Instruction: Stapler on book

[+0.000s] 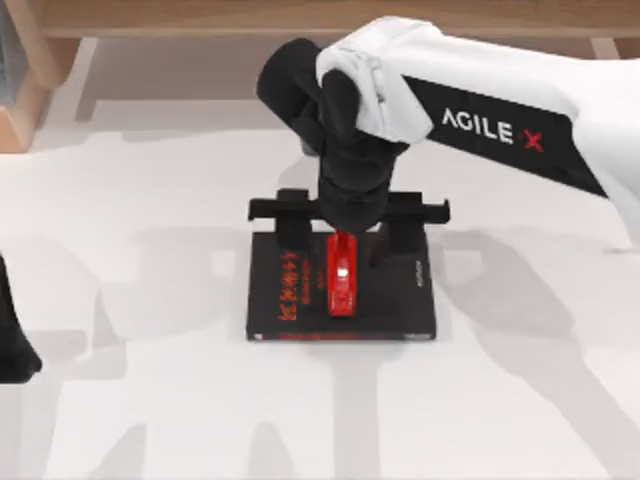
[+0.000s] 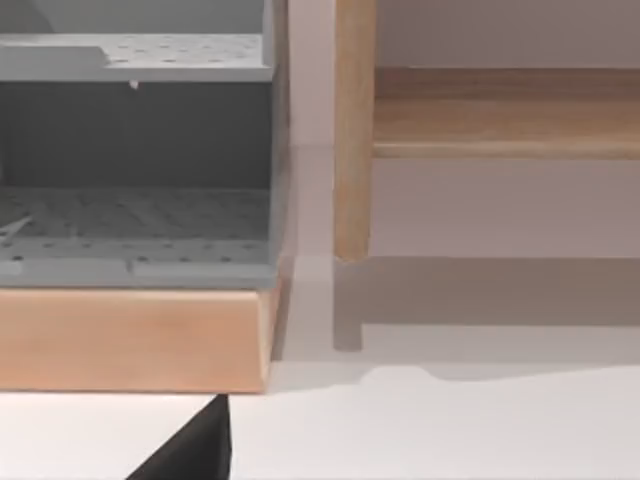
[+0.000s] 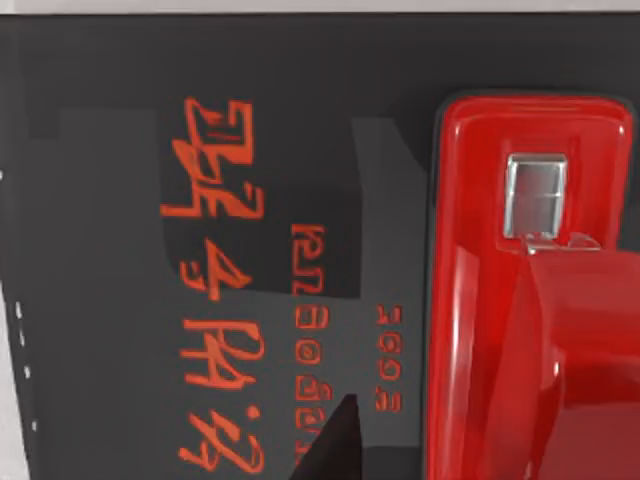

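Top view, far left edge: the left arm's dark gripper [image 1: 12, 345] sits parked low at the table's left side, well apart from the work; whether its fingers are spread or closed cannot be told.

Left wrist view: a grey perforated shelf unit [image 2: 135, 160] on a pale wooden base [image 2: 130, 340], with a light wooden post [image 2: 353, 130] beside it. The shelf compartments look bare as far as can be seen. The white tabletop [image 2: 450, 430] runs beneath.

Centre of the table in the top view: a flat rectangular black-covered book [image 1: 400, 300] lies flat, red lettering [image 1: 290, 290] along its left edge and a faint line of white text near its right edge. A small narrow bright red stapler [image 1: 343, 275] with a pale mark on top rests lengthwise on the cover, roughly mid-book, just right of the lettering.

The right arm, white with a black AgileX band [image 1: 500, 130], reaches in from the upper right. Its right gripper [image 1: 348, 222] hangs directly over the far end of the stapler, fingers spread wide to either side and released, not gripping it.

Right wrist view: the stapler [image 3: 530, 300] lies on the black cover, the red lettering [image 3: 215, 290] beside it.
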`<state>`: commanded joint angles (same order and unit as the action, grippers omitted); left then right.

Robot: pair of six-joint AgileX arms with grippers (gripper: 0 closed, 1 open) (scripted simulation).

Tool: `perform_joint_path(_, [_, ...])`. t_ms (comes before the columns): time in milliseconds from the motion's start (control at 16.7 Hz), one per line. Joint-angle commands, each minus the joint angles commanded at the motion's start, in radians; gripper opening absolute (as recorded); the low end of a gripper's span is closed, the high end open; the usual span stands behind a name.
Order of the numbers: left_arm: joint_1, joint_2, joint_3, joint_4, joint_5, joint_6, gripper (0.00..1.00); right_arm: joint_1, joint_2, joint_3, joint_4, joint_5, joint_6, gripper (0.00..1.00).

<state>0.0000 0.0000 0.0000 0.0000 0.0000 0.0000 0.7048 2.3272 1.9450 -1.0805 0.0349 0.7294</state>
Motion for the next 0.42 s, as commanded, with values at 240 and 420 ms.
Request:
perform_joint_path(240, [0.000,0.000,0.000,0.000,0.000,0.000,1.00,0.000,0.000,0.000,0.000,0.000,0.000,1.00])
perform_joint_path(420, [0.000,0.000,0.000,0.000,0.000,0.000,1.00,0.000,0.000,0.000,0.000,0.000,0.000,1.00])
